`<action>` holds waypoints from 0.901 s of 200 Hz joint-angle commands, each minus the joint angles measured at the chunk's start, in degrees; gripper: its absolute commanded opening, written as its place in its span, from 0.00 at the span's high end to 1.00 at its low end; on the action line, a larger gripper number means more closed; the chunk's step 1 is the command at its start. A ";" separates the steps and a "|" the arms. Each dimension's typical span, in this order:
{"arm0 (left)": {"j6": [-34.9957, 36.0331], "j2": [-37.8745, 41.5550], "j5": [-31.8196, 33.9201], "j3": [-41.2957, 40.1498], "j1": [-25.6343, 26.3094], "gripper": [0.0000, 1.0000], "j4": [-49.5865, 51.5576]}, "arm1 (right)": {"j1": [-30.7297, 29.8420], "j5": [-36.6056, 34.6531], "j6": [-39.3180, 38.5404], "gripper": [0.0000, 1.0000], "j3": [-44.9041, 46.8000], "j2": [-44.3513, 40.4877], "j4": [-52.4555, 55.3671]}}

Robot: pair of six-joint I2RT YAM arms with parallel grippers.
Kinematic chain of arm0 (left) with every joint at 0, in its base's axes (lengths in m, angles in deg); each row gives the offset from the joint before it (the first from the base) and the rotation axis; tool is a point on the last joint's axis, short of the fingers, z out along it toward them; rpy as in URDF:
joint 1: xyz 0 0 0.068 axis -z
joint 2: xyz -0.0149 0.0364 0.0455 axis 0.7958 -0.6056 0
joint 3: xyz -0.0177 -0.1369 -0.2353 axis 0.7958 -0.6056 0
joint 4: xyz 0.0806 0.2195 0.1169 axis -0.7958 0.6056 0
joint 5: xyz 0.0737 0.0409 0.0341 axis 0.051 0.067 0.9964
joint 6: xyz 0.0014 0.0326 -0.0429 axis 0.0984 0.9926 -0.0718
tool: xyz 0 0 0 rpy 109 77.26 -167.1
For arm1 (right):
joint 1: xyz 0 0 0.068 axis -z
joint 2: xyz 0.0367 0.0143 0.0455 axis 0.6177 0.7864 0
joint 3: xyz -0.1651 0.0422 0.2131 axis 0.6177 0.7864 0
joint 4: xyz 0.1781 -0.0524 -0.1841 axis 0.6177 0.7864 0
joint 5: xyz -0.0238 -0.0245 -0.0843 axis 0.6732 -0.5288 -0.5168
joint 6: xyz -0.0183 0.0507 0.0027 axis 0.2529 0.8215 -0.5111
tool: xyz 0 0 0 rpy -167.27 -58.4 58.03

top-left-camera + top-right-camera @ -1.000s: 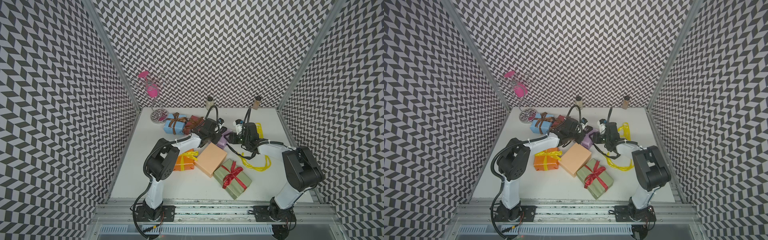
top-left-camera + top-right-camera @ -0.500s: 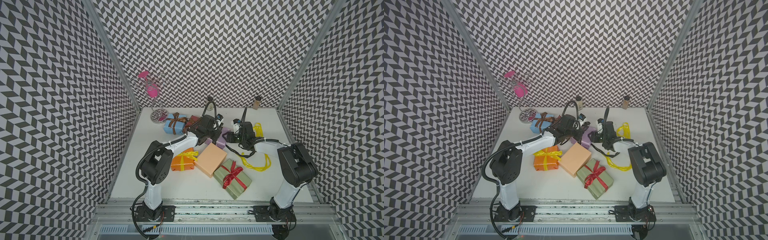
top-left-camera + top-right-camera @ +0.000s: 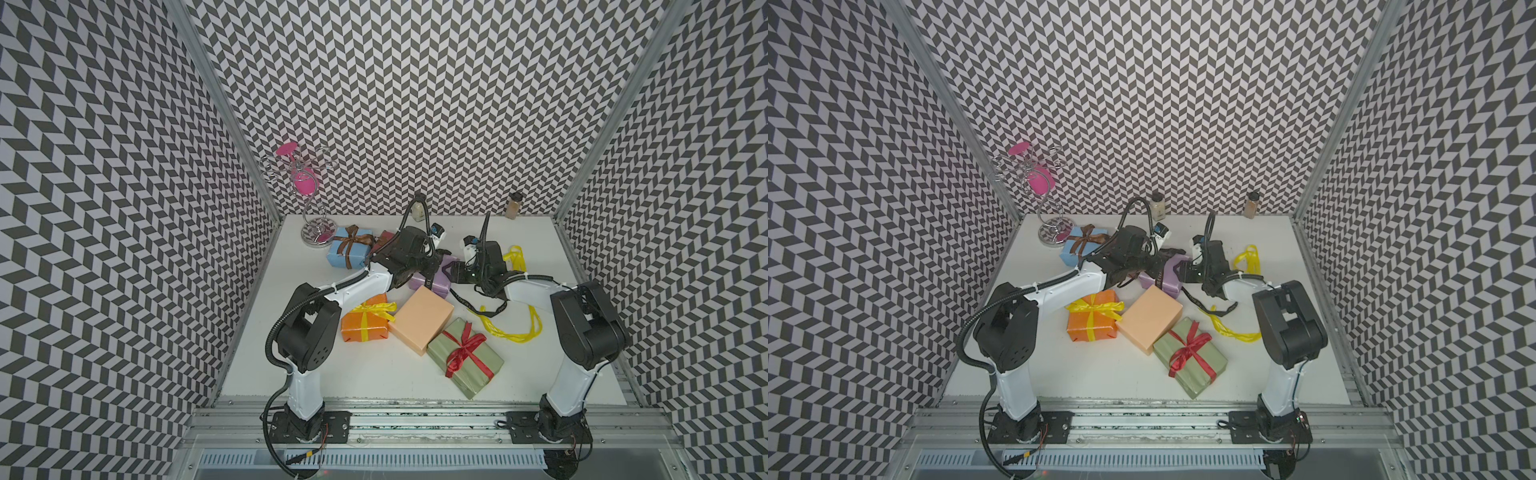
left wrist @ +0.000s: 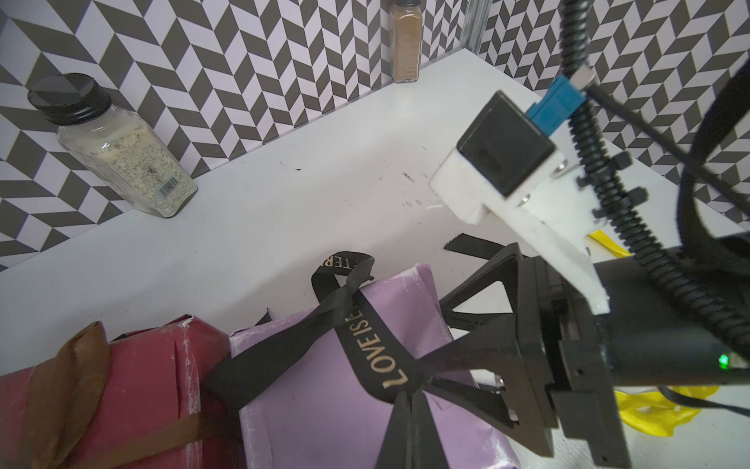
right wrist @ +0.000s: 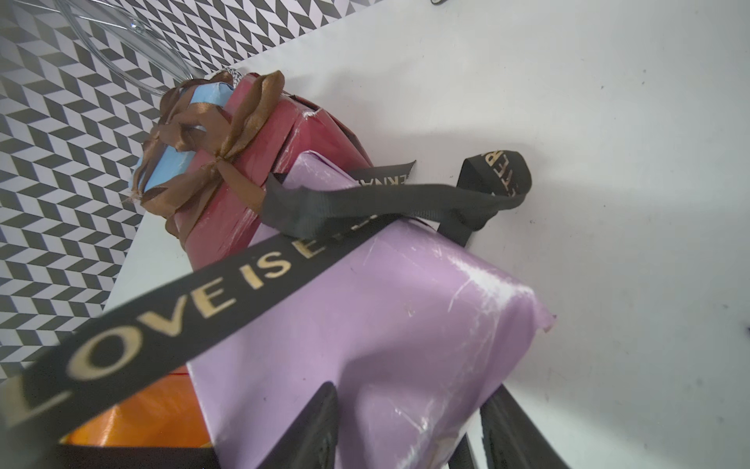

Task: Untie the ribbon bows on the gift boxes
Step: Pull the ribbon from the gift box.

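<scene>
My left gripper (image 4: 410, 400) is clenched on the black ribbon (image 4: 367, 345), which runs taut across the lilac box (image 5: 365, 325). My right gripper (image 5: 412, 392) clasps that box's end between its jaws. The box lies on the table (image 3: 353, 374) toward the back, touching the dark red box (image 4: 142, 377).

Gold "LOVE IS" on the black ribbon (image 5: 227, 292)

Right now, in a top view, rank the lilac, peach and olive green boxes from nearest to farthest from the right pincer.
1. The lilac box: at the right pincer.
2. The peach box: central, toward the front.
3. The olive green box: nearest the front.
</scene>
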 commanded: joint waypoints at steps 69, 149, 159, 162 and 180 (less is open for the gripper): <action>-2.72 17.06 4.34 5.10 -1.28 1.00 -2.12 | -0.75 -3.16 -0.35 0.45 0.76 3.37 0.87; -4.28 32.01 8.12 6.10 -3.43 1.00 -6.03 | -1.04 -3.57 -0.18 0.45 1.42 4.63 0.37; -3.76 33.68 9.56 5.85 -3.52 1.00 -6.67 | -1.04 -3.53 -0.18 0.45 1.59 4.61 0.27; -3.60 34.19 10.05 5.76 -3.53 1.00 -6.94 | -1.04 -3.55 -0.18 0.45 1.63 4.61 0.18; -2.66 36.73 11.51 5.30 -3.93 1.00 -8.82 | -1.04 -3.61 -0.26 0.45 1.99 4.70 -0.04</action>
